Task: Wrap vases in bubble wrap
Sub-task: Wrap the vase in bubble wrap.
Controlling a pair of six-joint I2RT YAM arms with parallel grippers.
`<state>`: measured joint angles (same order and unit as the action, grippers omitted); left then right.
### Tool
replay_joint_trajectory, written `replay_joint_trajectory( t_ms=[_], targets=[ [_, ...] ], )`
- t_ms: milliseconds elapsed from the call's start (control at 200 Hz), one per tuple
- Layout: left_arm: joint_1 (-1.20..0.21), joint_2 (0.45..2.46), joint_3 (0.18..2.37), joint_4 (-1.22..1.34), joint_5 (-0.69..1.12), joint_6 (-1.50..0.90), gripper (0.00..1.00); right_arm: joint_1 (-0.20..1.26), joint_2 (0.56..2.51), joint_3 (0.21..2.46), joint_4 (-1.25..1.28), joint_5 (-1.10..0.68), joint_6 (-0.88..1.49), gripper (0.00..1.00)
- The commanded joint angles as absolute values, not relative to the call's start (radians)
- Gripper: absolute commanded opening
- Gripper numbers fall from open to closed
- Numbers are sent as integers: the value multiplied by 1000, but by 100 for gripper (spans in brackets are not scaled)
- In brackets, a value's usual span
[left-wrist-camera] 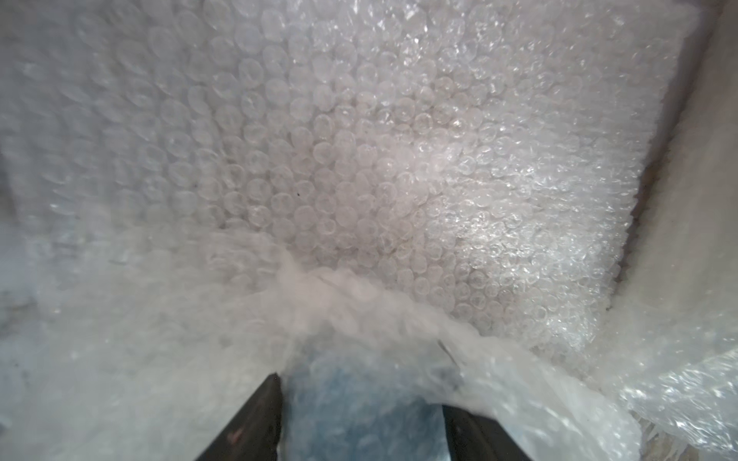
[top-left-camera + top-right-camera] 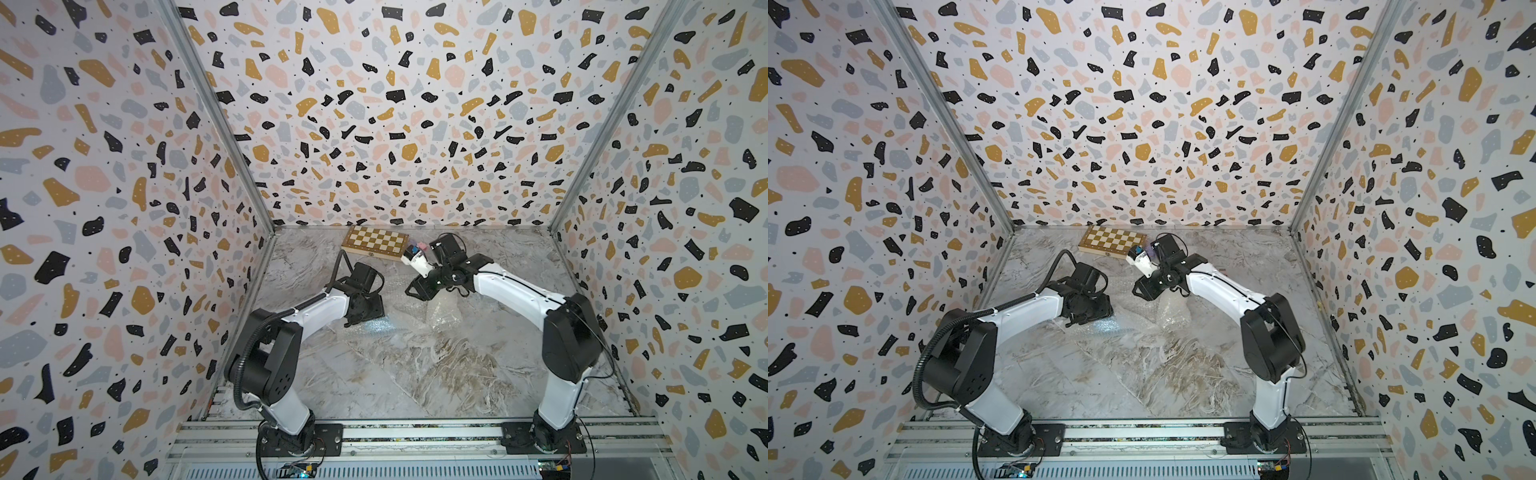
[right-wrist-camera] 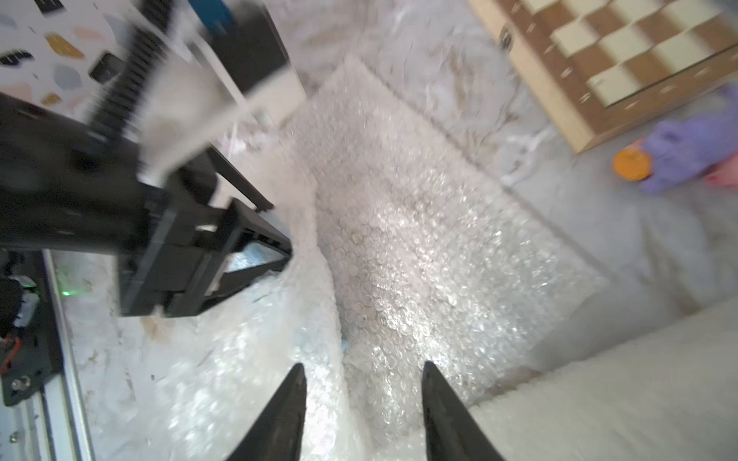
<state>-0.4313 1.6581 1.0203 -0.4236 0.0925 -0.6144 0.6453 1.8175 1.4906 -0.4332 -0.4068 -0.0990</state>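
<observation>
blue vase [image 1: 361, 427] under bubble wrap [image 1: 359, 159], axis unclear | left hand [image 1: 359, 393] clamped on it | right hand [image 3: 363, 365] spread apart

You face a three-sided enclosure. The left wall [image 2: 104, 208], far wall [image 2: 395, 104] and right wall [image 2: 685, 208] carry a white terrazzo print with black, ochre, pink and grey flecks. Bare metal corner posts [image 2: 216, 116] join the walls at far left and far right. The floor is a grey-white marble-patterned surface [image 2: 415, 365] with brown veining. A silver slotted metal rail [image 2: 415, 434] runs along the near edge. A wooden chessboard [image 2: 375, 242] lies by the far wall.
</observation>
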Motion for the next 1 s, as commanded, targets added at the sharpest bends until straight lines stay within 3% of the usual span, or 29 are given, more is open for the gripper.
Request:
replay_joint_trajectory(
  t_ms=[0, 145, 300, 425, 501, 626, 771, 841, 991],
  targets=[
    [-424, 1664, 1045, -448, 124, -597, 62, 690, 1717, 1450, -378, -373, -153, 50],
    [-418, 1707, 1074, -462, 195, -580, 62, 813, 1665, 1357, -320, -323, -271, 51],
    [-418, 1674, 1093, -486, 163, -564, 64, 873, 1617, 1262, -228, -341, -231, 51],
    [-417, 1665, 1084, -477, 177, -563, 64, 883, 1617, 1181, -191, -269, -184, 50],
    [-417, 1669, 1069, -460, 187, -566, 64, 869, 1588, 1108, -106, -251, -139, 56],
    [-416, 1669, 1061, -444, 188, -572, 64, 854, 1661, 1161, -131, -208, -113, 55],
    [-416, 1673, 1069, -463, 160, -560, 64, 827, 1701, 1169, -95, -249, -80, 43],
    [-416, 1679, 1066, -459, 162, -557, 64, 792, 1707, 1182, -93, -268, -51, 28],
    [-417, 1713, 1062, -452, 149, -550, 64, 734, 1759, 1247, -145, -247, -39, 16]
  ],
)
